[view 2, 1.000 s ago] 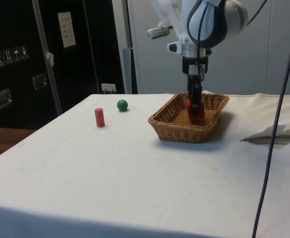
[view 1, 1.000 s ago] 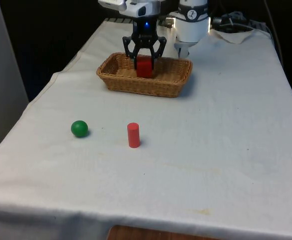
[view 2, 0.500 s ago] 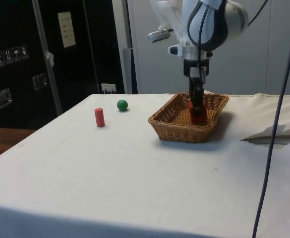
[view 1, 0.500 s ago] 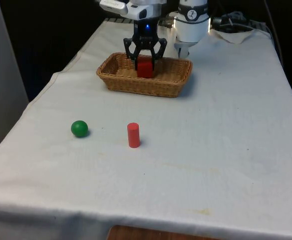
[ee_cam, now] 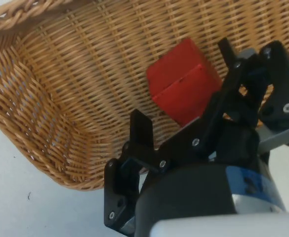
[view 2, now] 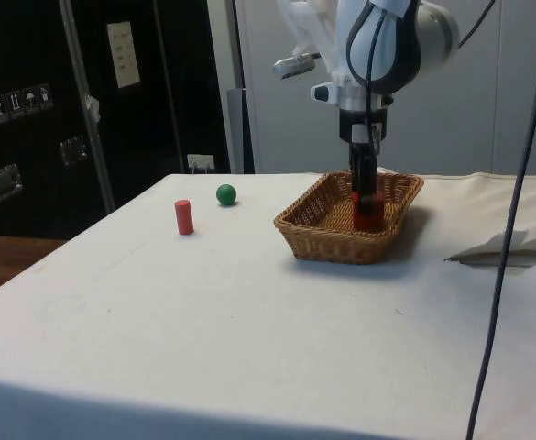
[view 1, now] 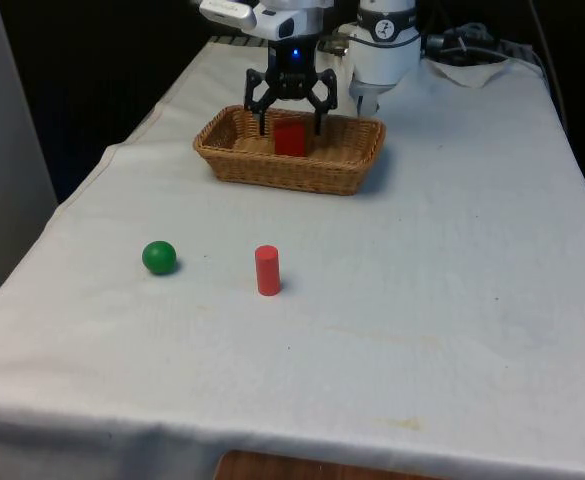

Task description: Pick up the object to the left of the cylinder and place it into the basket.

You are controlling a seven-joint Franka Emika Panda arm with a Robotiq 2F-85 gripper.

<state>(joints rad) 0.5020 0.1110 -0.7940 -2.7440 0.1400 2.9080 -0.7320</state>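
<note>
Block released in the basket, jaws spread wide above it.

The gripper point(view 1: 290, 105) is seen hanging over the basket point(view 1: 234, 165), its fingers point(ee_cam: 142, 129) parted and clear of the red block point(view 1: 290, 138), which is left resting on the wicker floor. In the wrist view the block point(ee_cam: 183, 89) is framed between the open fingers, touched by neither. The placing step is judged to be done or all but done; a straight lift clear of the rim is what would be called for next. Nothing else is held by the basket. Out on the cloth, the red cylinder point(view 1: 267, 270) and green ball point(view 1: 159, 257) are left standing well apart from it.
</note>
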